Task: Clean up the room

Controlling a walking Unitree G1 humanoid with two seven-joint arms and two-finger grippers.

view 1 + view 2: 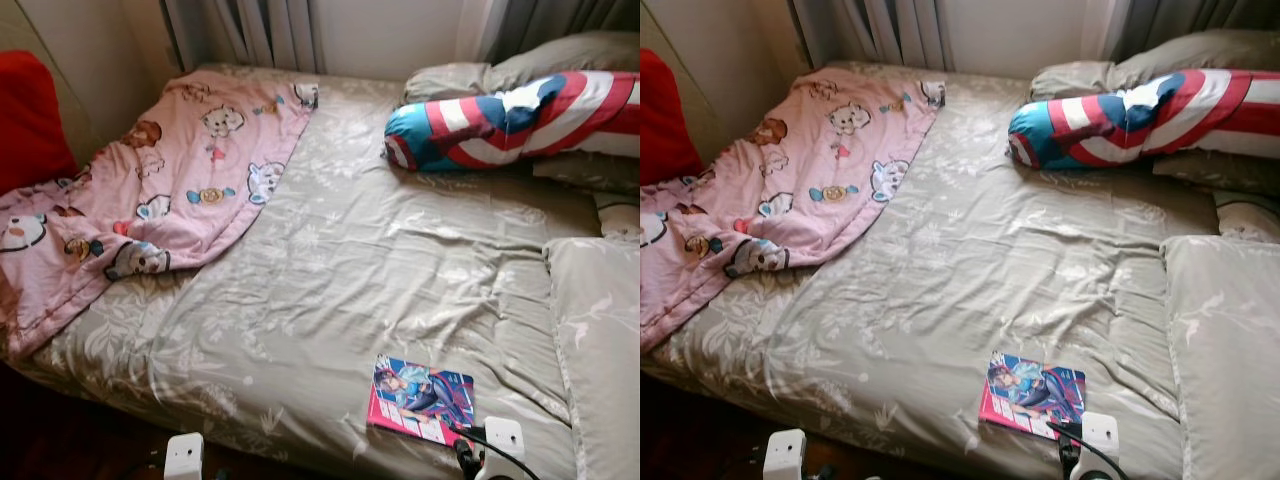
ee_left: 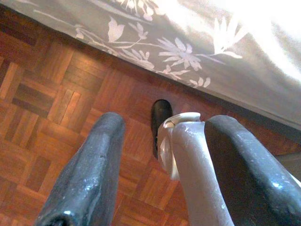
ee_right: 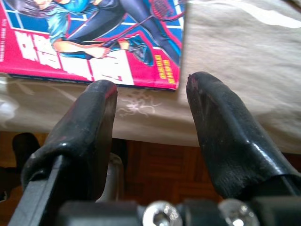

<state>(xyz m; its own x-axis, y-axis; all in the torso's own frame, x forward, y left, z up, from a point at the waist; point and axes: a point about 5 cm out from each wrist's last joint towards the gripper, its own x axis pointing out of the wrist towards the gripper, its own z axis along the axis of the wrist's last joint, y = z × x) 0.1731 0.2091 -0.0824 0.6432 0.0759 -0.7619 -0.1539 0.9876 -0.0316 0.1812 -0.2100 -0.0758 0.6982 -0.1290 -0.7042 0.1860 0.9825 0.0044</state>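
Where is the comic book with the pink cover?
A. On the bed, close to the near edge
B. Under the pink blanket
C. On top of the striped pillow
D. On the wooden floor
A: the comic book lies flat on the grey bedspread near the bed's front edge, just ahead of the open right hand.

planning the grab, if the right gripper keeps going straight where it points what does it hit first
Probably the book: the open right gripper points at its near edge on the bed, though it may meet the sheet first.
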